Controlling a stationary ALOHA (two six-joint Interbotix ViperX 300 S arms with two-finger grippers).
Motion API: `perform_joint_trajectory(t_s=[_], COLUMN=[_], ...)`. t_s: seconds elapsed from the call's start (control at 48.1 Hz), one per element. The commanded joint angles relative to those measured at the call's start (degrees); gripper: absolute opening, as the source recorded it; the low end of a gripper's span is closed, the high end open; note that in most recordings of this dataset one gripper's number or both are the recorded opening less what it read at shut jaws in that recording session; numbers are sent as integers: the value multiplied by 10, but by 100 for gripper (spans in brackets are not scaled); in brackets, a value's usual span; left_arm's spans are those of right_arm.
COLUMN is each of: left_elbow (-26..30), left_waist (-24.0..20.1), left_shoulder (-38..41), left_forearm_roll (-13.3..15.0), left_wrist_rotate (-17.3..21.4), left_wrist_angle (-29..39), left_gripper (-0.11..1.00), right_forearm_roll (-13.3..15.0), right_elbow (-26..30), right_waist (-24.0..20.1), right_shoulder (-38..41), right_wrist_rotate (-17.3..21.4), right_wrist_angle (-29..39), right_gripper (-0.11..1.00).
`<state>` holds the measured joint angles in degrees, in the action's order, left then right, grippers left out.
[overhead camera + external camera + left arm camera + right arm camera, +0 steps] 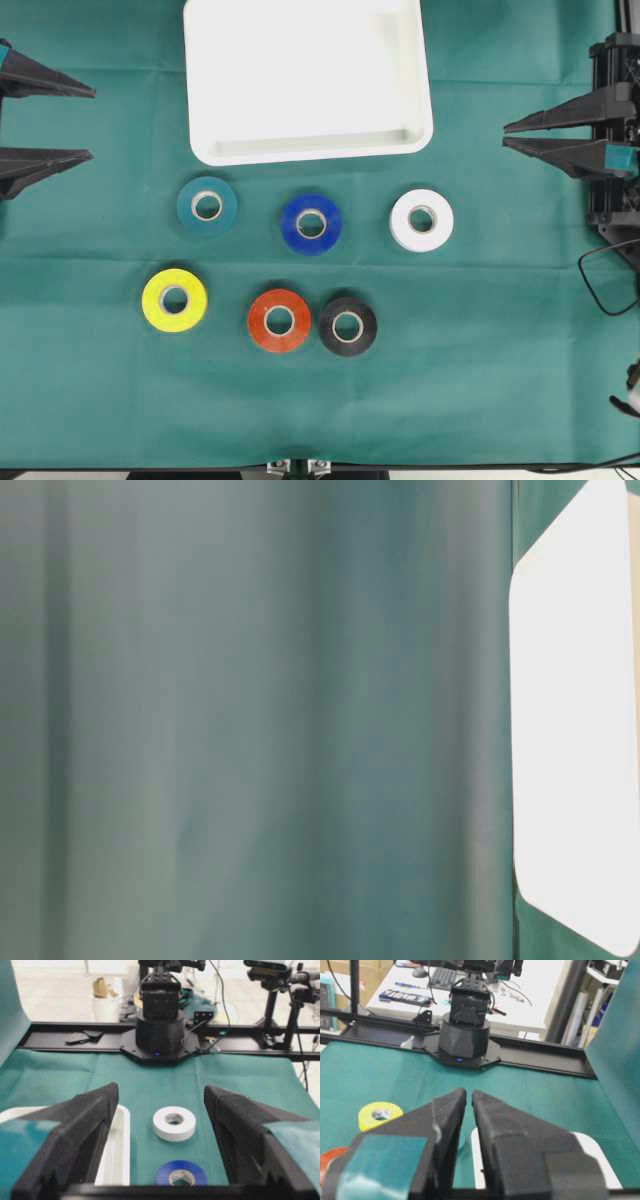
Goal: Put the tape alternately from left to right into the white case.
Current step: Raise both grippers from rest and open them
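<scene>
We judge that nothing has begun: our left gripper (88, 124) waits at the left edge with jaws parted and empty, our right gripper (507, 134) at the right edge with jaws nearly shut and empty, and the large shallow white plastic case (308, 78) between them holds nothing. Left to right between the grippers, six small glossy tape rolls lie flat on the green cloth (480, 360) just below the case: yellow (174, 300), teal (207, 206), orange-red (279, 320), blue (311, 224), black (347, 326), white (421, 220). The next move probably calls for our left gripper to reach the leftmost roll and close on it; beyond the cloth the wrist views show black rails and cluttered desks.
</scene>
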<state>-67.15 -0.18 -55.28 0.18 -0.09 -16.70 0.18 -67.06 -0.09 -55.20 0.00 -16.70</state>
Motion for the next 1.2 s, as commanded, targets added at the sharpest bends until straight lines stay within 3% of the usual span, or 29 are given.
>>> perform_joint_trajectory(t_s=[0.0,0.042,0.166,0.291,0.644,0.831,1.018,1.121,1.184], left_elbow=[-4,-5,-4,-4,-7,0,4,4,4], left_waist=[11,11,17,19,23,23,23,23,23], left_shoulder=[2,2,9,18,22,33,40,40,40], left_forearm_roll=[11,11,12,12,12,13,13,13,15], left_wrist_rotate=[2,0,1,2,2,0,1,1,0], left_wrist_angle=[-4,-4,-4,-4,3,43,48,50,51], left_gripper=[24,22,0,-10,-11,-10,6,30,48], right_forearm_roll=[0,-1,0,2,1,2,2,2,2], right_elbow=[2,0,3,4,10,17,25,25,25], right_waist=[-3,-3,-3,-3,-3,0,7,8,8], right_shoulder=[1,1,5,17,24,44,53,53,54], right_wrist_rotate=[7,8,7,7,14,33,48,48,48], right_wrist_angle=[-6,-7,-8,-8,-2,8,10,20,28], right_gripper=[24,22,1,-2,-2,-2,0,17,32])
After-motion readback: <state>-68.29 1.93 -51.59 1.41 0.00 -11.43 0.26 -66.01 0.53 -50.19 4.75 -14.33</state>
